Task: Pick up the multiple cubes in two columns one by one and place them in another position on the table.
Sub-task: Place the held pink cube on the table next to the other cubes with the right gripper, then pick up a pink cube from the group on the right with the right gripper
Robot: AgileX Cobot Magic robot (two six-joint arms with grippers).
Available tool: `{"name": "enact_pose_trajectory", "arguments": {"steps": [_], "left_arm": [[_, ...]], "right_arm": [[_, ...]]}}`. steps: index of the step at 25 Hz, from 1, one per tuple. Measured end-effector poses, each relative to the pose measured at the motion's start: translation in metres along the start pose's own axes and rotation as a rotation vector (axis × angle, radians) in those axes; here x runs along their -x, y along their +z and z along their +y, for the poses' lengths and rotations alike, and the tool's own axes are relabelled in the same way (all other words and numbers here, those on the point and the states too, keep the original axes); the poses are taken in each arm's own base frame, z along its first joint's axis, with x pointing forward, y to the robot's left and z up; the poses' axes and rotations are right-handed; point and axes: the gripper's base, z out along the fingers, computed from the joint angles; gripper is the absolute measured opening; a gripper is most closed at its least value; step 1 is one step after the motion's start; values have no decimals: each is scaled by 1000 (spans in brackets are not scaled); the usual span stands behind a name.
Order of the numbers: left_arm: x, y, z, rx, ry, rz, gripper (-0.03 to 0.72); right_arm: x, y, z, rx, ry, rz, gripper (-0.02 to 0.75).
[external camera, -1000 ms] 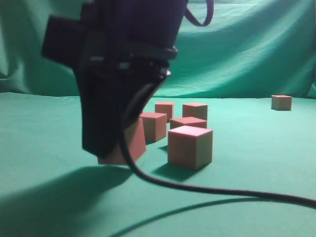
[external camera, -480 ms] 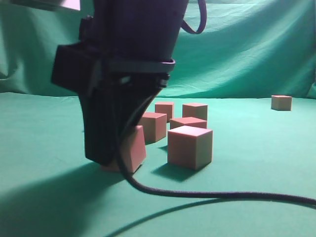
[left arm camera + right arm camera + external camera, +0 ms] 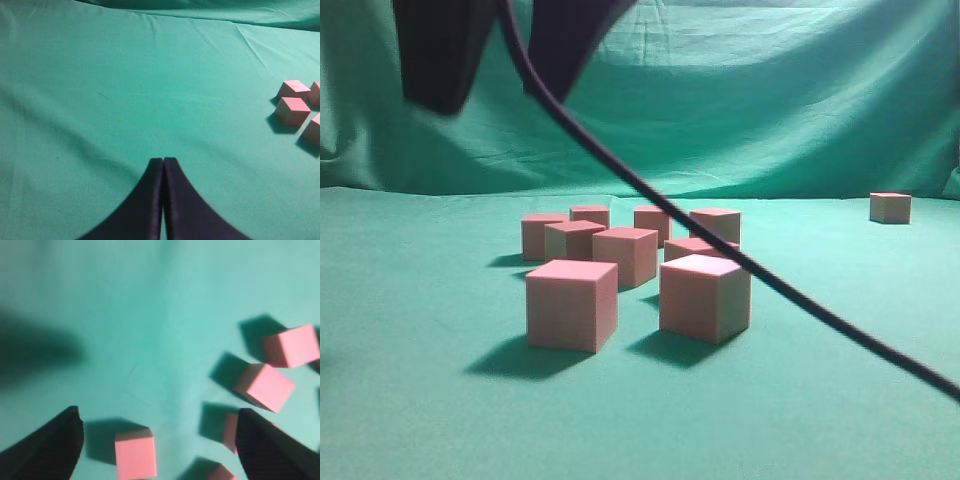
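Note:
Several pinkish-red cubes stand in two rough columns on the teal table [image 3: 410, 400]. The nearest are the front-left cube [image 3: 572, 303] and the front-right cube [image 3: 705, 297]. One lone cube [image 3: 890, 207] sits far right. My right gripper [image 3: 500, 98] hangs open and empty high above the front-left cube, only its dark fingers [image 3: 440, 60] showing. In the right wrist view the open gripper [image 3: 159, 414] is above that cube [image 3: 135, 456], with other cubes [image 3: 264, 386] to the right. My left gripper [image 3: 163, 160] is shut and empty over bare cloth, with cubes [image 3: 292, 110] at the right edge.
A black cable [image 3: 740, 262] runs from the raised gripper diagonally down across the cubes to the lower right. The draped green backdrop [image 3: 800, 100] closes the far side. Bare cloth lies left of and in front of the cubes.
The right gripper was down around the front-left cube, holding it tilted. The cube now rests flat on the table, and the gripper has let go, opened and risen.

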Motion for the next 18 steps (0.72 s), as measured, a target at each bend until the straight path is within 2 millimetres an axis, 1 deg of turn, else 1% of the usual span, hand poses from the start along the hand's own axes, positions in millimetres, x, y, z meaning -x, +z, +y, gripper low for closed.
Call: {"name": "enact_pose_trajectory", "arguments": {"steps": [1,2,3,5,8,14,18], "left_arm": [[0,0,0,0,0,0,0],[0,0,0,0,0,0,0],[0,0,0,0,0,0,0],[0,0,0,0,0,0,0],[0,0,0,0,0,0,0],[0,0,0,0,0,0,0],[0,0,0,0,0,0,0]], "right_arm": [[3,-10,-2,-9,12,-2,551],[4,-18,-4,-24,24,-5,592],[4,-26,-7,-45,40,-5,576],[-1,-38,-17,-84,97,3,576],[-17,-54,-45,-137,238,22,576],[-71,-69,-120,-245,541,87,576],[-109,-81,-169,-356,745,20,576]]}}
